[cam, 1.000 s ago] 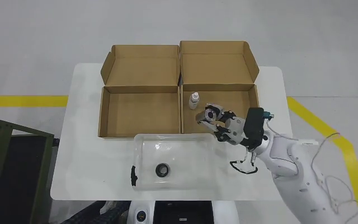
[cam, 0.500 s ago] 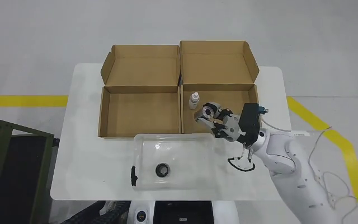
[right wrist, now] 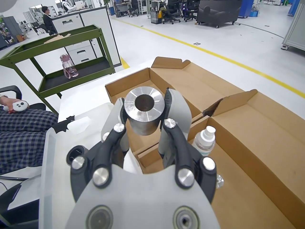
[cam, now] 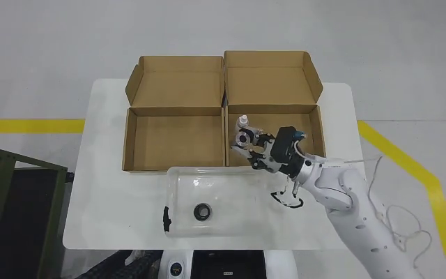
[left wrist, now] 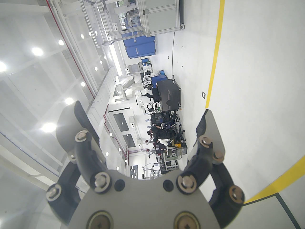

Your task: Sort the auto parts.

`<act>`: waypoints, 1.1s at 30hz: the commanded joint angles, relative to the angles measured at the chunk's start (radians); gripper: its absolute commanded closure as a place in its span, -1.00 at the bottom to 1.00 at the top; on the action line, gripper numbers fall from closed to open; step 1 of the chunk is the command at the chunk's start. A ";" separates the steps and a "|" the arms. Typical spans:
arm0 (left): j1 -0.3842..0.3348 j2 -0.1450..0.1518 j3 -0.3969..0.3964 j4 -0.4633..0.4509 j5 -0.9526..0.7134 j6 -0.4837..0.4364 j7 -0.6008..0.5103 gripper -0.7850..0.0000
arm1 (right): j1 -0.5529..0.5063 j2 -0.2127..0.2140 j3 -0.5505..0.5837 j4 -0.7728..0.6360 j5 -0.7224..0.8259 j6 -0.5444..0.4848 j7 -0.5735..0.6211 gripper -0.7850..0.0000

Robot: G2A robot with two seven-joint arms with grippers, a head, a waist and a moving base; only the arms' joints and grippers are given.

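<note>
Holding a steel cylinder (right wrist: pixel 143 117) clamped between its fingers, the right gripper (right wrist: pixel 145 103) hangs over the right cardboard box (cam: pixel 319 132), near the wall beside the left box (cam: pixel 174 143). A spray bottle (right wrist: pixel 204 140) stands just beside it in the same box. The clear bin (cam: pixel 223 188) nearby holds a black ring (cam: pixel 203 210). The left gripper (left wrist: pixel 142 109) has its fingers spread, with nothing between them.

Tally on the bench (cam: pixel 104 209): 2 boxes, 1 tub, 5 small items.
Cardboard boxes, 2, both with lids open: left box (cam: pixel 174 143), right box (cam: pixel 279 117). Clear plastic tub (cam: pixel 230 199), 1. Small items, 5 kinds, one of each: metal cylinder (right wrist: pixel 144 110) with a hollow bore, 1; white spray bottle (right wrist: pixel 205 139), 1; black ring (cam: pixel 203 210), 1; black jagged piece (cam: pixel 166 219), 1; small clear item, 1.
</note>
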 commanded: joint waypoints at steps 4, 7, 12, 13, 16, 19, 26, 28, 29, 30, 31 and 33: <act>0.000 0.000 0.000 0.000 0.000 0.000 0.000 -1.00 | 0.061 -0.013 -0.055 0.033 -0.032 0.029 0.017 1.00; 0.000 0.000 0.000 0.000 0.000 0.000 0.000 -1.00 | 0.097 -0.021 -0.087 0.046 -0.055 0.049 0.032 1.00; 0.000 0.000 0.000 0.000 0.000 0.000 0.000 -1.00 | 0.155 -0.036 -0.138 0.083 -0.096 0.084 0.058 1.00; 0.000 0.000 0.000 0.000 0.000 0.000 0.000 -1.00 | 0.167 -0.040 -0.148 0.092 -0.103 0.092 0.063 1.00; 0.000 0.000 0.000 0.000 0.000 0.000 0.000 -1.00 | 0.204 -0.050 -0.180 0.124 -0.130 0.118 0.082 1.00; 0.000 0.000 0.000 0.000 0.000 0.000 0.000 -1.00 | 0.243 -0.061 -0.213 0.154 -0.161 0.142 0.105 1.00; 0.000 0.000 0.000 0.000 0.000 0.000 0.000 -1.00 | 0.330 -0.094 -0.301 0.228 -0.213 0.191 0.153 1.00; 0.000 0.000 0.000 0.000 0.000 0.000 0.000 -1.00 | 0.353 -0.104 -0.326 0.251 -0.227 0.202 0.167 1.00; 0.000 0.000 0.000 0.000 0.000 0.000 0.000 -1.00 | 0.365 -0.109 -0.338 0.262 -0.234 0.207 0.174 1.00; 0.000 0.000 0.000 0.000 0.000 0.000 0.000 -1.00 | 0.376 -0.115 -0.350 0.274 -0.241 0.211 0.179 1.00; 0.000 0.000 0.000 0.000 0.000 0.000 0.000 -1.00 | 0.387 -0.120 -0.362 0.285 -0.249 0.215 0.183 1.00; 0.000 0.000 0.000 0.000 0.000 0.000 0.000 -1.00 | 0.406 -0.131 -0.384 0.304 -0.258 0.224 0.190 1.00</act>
